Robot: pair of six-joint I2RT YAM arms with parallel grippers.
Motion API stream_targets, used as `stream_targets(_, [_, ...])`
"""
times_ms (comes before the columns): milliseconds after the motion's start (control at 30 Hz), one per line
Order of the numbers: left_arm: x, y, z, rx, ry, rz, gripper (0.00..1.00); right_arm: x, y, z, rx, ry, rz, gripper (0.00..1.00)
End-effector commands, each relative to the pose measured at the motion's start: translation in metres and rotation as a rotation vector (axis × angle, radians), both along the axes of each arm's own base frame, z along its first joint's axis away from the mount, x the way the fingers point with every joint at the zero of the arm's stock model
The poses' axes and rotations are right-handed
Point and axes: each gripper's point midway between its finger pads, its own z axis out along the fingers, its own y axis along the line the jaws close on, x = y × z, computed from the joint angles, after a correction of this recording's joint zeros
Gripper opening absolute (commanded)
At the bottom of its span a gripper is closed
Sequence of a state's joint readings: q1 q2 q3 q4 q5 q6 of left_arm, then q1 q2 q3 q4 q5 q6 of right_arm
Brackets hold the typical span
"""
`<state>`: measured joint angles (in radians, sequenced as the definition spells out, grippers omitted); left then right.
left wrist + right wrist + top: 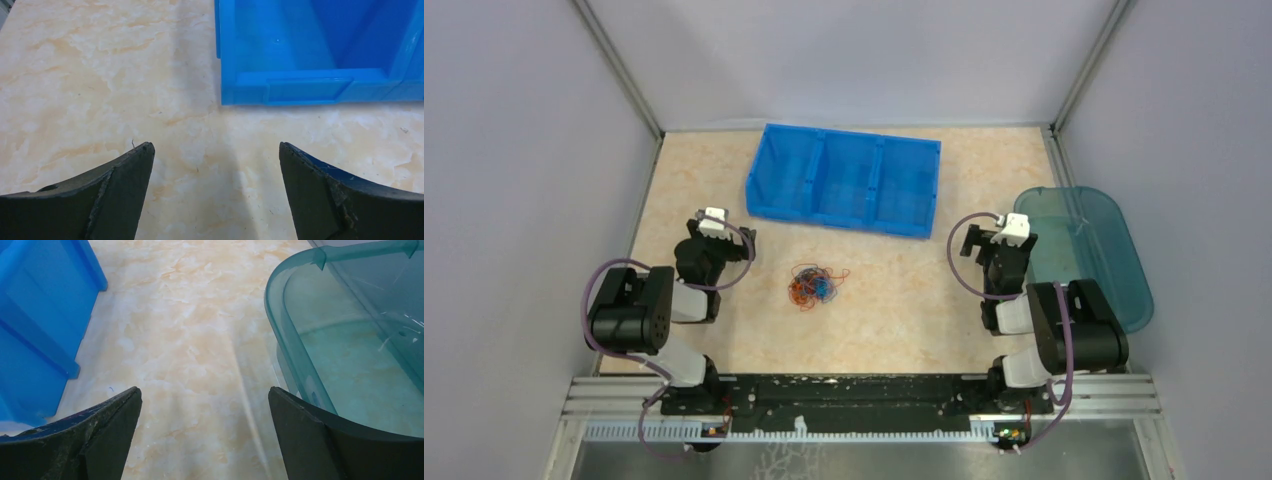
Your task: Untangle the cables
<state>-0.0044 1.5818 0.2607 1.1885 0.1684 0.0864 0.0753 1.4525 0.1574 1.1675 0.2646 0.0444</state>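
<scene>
Cables [814, 286] lie as one small clump on the table [904, 300], a little toward 7 o'clock of its middle in the top view, red-orange, blue and dark strands all mixed. Blue three-bay bin [819, 175] at 12 o'clock of the clump, apart from it; teal tray [1064, 189] well off at 3 o'clock. Left gripper [712, 226] sits at about 10 o'clock of the clump, right gripper [1004, 234] at about 2 o'clock, both clear of it. Both sets of jaws gape wide with nothing between them, only bare table. Neither wrist view catches the clump: the left looks at the bin's corner, the right at the tray's rim. Judged step: the reach-in, nothing separated yet. To do it well, bring both arms down to the clump from opposite sides, pin the mass with one, and with the other pinch a single outer loop of one colour and draw it out slowly and low, stopping if the knot tightens. Orientation: the clump reads roughly round, perhaps slightly wider on the 9-to-3 line; no clear long axis or heading. A thin loop strays at its 2 o'clock edge. Free ends too fine to make out.
</scene>
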Motion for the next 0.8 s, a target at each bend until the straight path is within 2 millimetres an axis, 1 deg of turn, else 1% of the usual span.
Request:
stream_targets(0, [0.001, -0.001, 0.007, 0.005, -0.028, -0.007, 1.0, 0.008, -0.008, 0.024, -0.01, -0.084, -0.033, 0.99])
stream_targets(267, [0.001, -0.001, 0.007, 0.004, -0.028, -0.006, 1.0, 0.009, -0.007, 0.024, -0.009, -0.083, -0.031, 0.99])
stream_targets(433, [0.001, -0.001, 0.007, 0.004, -0.028, -0.003, 1.0, 0.007, -0.013, 0.023, 0.005, -0.08, -0.067, 0.99])
stream_targets(500, [0.004, 0.005, 0.012, -0.01, -0.034, 0.031, 1.0, 0.006, -0.019, 0.03, 0.012, -0.087, -0.112, 0.99])
stream_targets(567, [0.014, 0.007, 0.015, -0.013, 0.031, 0.042, 1.0, 0.009, -0.029, 0.036, 0.025, -0.031, -0.182, 0.99])
stream_targets(600, [0.02, 0.008, 0.026, -0.011, 0.047, 0.049, 1.0, 0.012, -0.032, 0.039, 0.037, 0.013, -0.215, 0.99])
stream_targets(633, [0.022, 0.009, 0.029, -0.022, 0.085, 0.061, 1.0, 0.014, -0.034, 0.042, 0.066, 0.048, -0.243, 0.99])
stream_targets(667, [0.023, 0.01, 0.036, -0.039, 0.109, 0.074, 1.0, 0.015, -0.033, 0.047, 0.113, 0.067, -0.265, 0.99])
stream_targets(700, [0.021, 0.007, 0.041, -0.061, 0.135, 0.064, 1.0, 0.015, -0.029, 0.053, 0.147, 0.083, -0.257, 0.99])
stream_targets(767, [0.012, -0.007, 0.045, -0.073, 0.2, -0.014, 1.0, 0.016, -0.012, 0.067, 0.214, 0.086, -0.174, 0.99])
